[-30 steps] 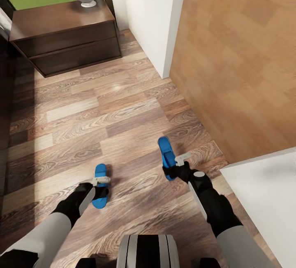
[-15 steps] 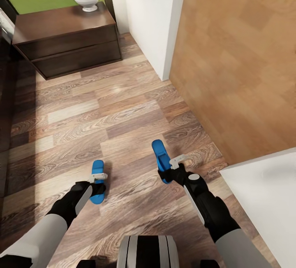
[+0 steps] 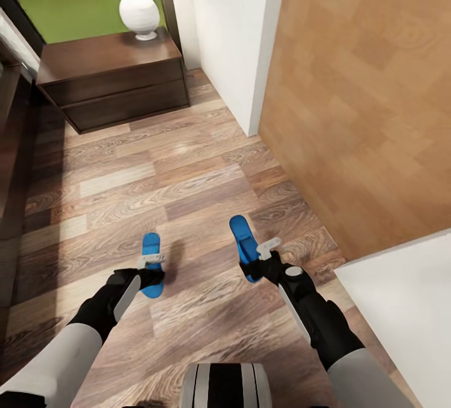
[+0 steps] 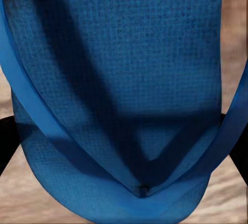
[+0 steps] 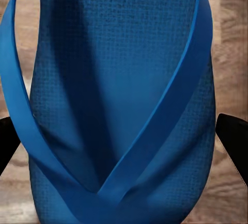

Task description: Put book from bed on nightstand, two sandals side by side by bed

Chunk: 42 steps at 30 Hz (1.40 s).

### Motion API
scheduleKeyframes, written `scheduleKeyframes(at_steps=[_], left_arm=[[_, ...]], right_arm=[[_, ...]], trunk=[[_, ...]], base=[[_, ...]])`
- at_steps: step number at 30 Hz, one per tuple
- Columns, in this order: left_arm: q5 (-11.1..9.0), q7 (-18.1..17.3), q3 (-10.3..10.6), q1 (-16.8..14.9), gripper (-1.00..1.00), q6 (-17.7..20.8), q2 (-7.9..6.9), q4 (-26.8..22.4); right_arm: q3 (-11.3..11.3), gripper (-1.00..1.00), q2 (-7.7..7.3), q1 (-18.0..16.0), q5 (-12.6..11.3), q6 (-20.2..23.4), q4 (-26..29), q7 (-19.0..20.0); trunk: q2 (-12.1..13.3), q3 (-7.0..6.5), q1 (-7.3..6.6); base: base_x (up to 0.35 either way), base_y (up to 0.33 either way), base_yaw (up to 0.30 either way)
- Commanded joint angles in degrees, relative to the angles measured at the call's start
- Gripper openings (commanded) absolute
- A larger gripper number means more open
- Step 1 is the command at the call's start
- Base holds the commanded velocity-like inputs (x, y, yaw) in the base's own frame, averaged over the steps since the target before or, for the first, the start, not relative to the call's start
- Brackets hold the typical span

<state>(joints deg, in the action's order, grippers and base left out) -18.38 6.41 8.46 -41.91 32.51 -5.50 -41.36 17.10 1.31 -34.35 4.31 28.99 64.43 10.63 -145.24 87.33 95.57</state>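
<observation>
Head view showed each arm carrying one blue sandal low over the wood-plank floor (image 3: 188, 163): the left gripper (image 3: 149, 264) was closed on the left sandal (image 3: 151, 262), the right gripper (image 3: 263, 256) closed on the right sandal (image 3: 244, 245). Both sandals were well apart, with the nightstand (image 3: 116, 82) and its white lamp (image 3: 139, 14) ahead. In the wrist views the straps and textured soles sat squarely between the dark fingers (image 5: 235, 141). To do this well, the pair probably needed bringing close and parallel — toes the same way — then lowering flat beside the bed before either grip opened — never dropping from height.
</observation>
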Motion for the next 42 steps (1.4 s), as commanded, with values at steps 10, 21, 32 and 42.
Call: scheduleKeyframes(at_steps=[10,21,32,42], left_arm=[[-0.4,-0.2,0.1,0.0,-1.0,0.2,-0.25,-0.1],[-0.4,0.3,0.2,0.0,-1.0,0.1,0.17,-0.6],[-0.3,0.2,0.3,0.0,-1.0,0.3,0.23,-0.5],[-0.1,0.2,0.3,0.0,-1.0,0.4,0.23,-0.5]], right_arm=[[0.0,-1.0,0.01,0.0,0.5,0.3,0.4,0.3],[-0.7,-1.0,0.01,0.0,0.3,-0.2,0.3,0.4],[-0.8,-1.0,0.01,0.0,0.2,-0.1,0.7,0.6],[-0.8,-1.0,0.01,0.0,0.2,-0.1,0.7,0.6]], trunk=[[0.1,-2.18,-0.26],[0.3,-4.62,-0.55],[0.4,-6.17,-0.73],[0.5,-7.95,-0.93]], base=[[0.0,0.0,0.248],[0.0,0.0,0.263],[0.105,-0.04,0.065],[0.286,-0.162,0.001]])
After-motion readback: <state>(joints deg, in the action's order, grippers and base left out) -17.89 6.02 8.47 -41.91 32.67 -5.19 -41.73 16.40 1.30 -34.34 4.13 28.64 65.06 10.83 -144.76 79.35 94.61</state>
